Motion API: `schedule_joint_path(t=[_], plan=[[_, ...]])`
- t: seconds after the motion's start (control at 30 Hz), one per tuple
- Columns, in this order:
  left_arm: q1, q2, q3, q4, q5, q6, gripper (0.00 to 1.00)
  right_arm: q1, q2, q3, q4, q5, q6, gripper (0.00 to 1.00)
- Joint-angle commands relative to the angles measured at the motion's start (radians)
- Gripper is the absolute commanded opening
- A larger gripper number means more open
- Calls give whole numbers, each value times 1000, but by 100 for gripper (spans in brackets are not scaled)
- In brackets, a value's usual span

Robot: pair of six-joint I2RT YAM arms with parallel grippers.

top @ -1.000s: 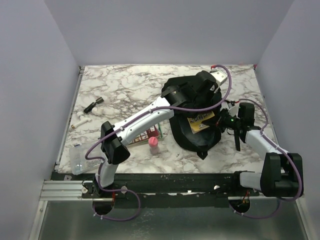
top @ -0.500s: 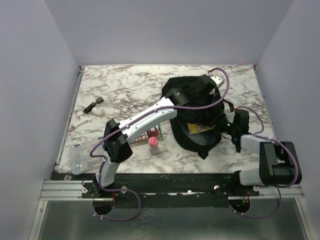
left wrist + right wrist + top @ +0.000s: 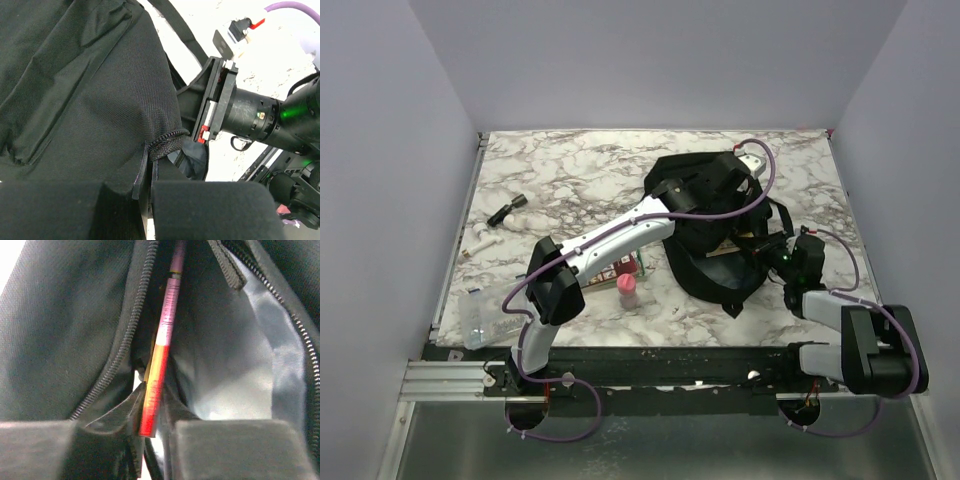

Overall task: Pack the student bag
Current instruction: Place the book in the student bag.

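Left claw (image 3: 145, 192) clenched on bag (image 3: 75, 90) zip edge; bag on bench (image 3: 570, 170), ahead of claw. Right claw (image 3: 152, 430) grasping thin book (image 3: 167, 315) edge-on, inside bag mouth.

Student bag (image 3: 705, 200): black weave throughout, with black zip teeth and a pale grey lining (image 3: 235, 365) inside. Flat item (image 3: 162, 355) in the opening: edge graded pink, then paler pink, then red. Surface (image 3: 570, 170): white marble pattern with grey-brown veining. Left arm (image 3: 610, 238) and right arm (image 3: 825, 300): white shells, black joints, purple cables (image 3: 295, 5). Small bottle (image 3: 628, 290): pink cap. Indicator light (image 3: 295, 102) on the right arm: green.
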Motion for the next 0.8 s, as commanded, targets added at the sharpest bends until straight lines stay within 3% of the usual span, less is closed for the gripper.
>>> schedule_joint_path(t=[0.0, 0.17, 0.33, 0.47, 0.5, 0.63, 0.77], plan=[[0, -40, -39, 55, 40, 2, 0, 0, 110, 27, 143, -8, -8, 1], [0, -55, -37, 79, 53, 25, 0, 49, 224, -15, 426, -49, 106, 0], [0, -62, -26, 97, 78, 47, 0, 87, 291, 17, 556, 18, 149, 1], [2, -72, -28, 108, 50, 76, 0, 99, 396, 74, 596, 157, 69, 1], [4, -73, -28, 110, 51, 80, 0, 101, 430, 74, 642, 192, 56, 3], [14, -75, -30, 112, 66, 86, 0, 101, 547, 90, 702, 217, 52, 29], [19, -88, -61, 115, 60, 93, 0, 100, 555, 73, 645, 178, 39, 48]])
